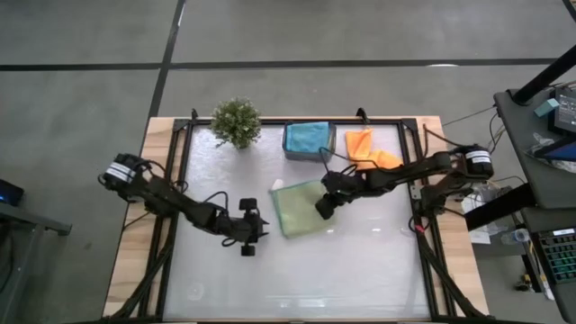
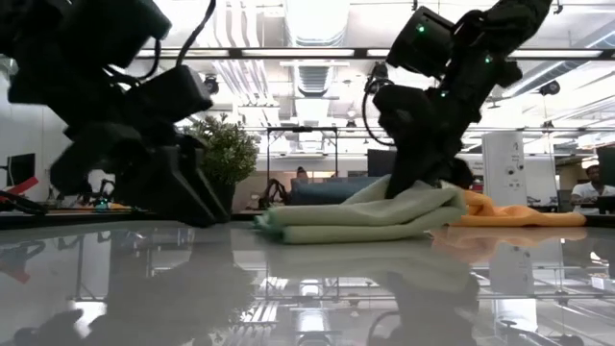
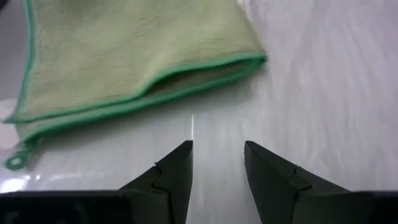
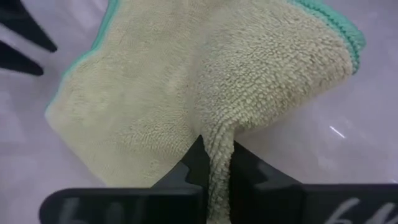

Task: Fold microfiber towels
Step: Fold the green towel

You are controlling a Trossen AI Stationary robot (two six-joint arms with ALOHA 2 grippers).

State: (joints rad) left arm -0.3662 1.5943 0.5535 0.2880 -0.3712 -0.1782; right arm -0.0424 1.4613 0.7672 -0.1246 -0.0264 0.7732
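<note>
High view first: a light green towel [image 1: 301,208], already doubled over, is seen lying near the middle of the white table [image 1: 360,279]. The right gripper [image 1: 326,205] is set on the towel's right edge, while the left gripper [image 1: 249,231] is held just off the towel's lower left corner, apart from it. A teal-blue towel [image 1: 307,137] is seen in the small grey bin [image 1: 310,154] at the far side, an orange towel [image 1: 370,148] is spread just right of the bin, and a potted plant [image 1: 236,121] stands to the bin's left.

Low view: the green towel [image 2: 370,216] is shown as a low folded bundle, its right side lifted a little where the right gripper [image 2: 408,178] comes down onto it. The left gripper [image 2: 183,197] is seen beside the bundle without touching it. The orange towel [image 2: 519,213] is seen behind.

Left wrist view: the left fingers [image 3: 177,171] are parted by a modest gap and nothing is held between them. The towel's folded, green-hemmed edge [image 3: 155,87] lies straight ahead of the tips, running crosswise to them.

Right wrist view: the right fingers [image 4: 198,163] are closed tight on a pinched ridge of the green towel [image 4: 186,87], which spreads away ahead of the jaws.

The right arm is judged the one placed to carry the next fold, the held edge being drawn across towards the left gripper's side.
</note>
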